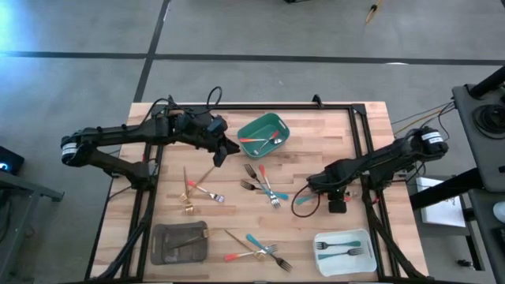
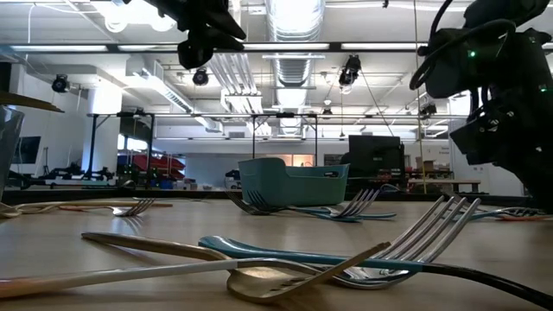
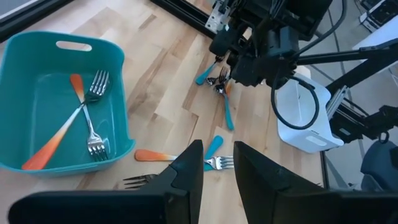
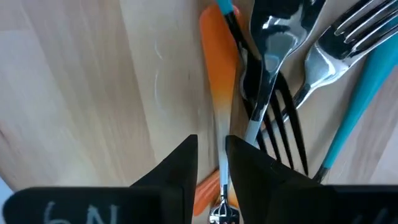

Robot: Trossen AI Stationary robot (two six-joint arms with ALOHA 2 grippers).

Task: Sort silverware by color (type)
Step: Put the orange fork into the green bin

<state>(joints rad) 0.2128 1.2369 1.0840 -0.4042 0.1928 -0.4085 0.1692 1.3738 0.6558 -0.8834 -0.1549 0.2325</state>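
Observation:
My right gripper [image 4: 211,165] points straight down over a small heap of silverware [image 1: 304,203] at the table's right middle. Its open fingers stand on either side of the silver neck [image 4: 222,177] of an orange-handled piece [image 4: 219,68], which lies flat on the wood; I see no touch. A dark fork [image 4: 268,43] and a teal-handled fork [image 4: 364,81] lie beside it. My left gripper [image 3: 219,167] hangs open and empty, high above the table beside the teal tray [image 1: 278,120], which holds orange-handled forks [image 3: 81,112].
More forks lie at the table's middle [image 1: 264,185] and near its front edge [image 1: 256,248]. Gold pieces [image 1: 193,189] lie at the left. A grey tray [image 1: 162,254] stands front left. A white tray [image 1: 345,264] at the front right holds teal-handled forks.

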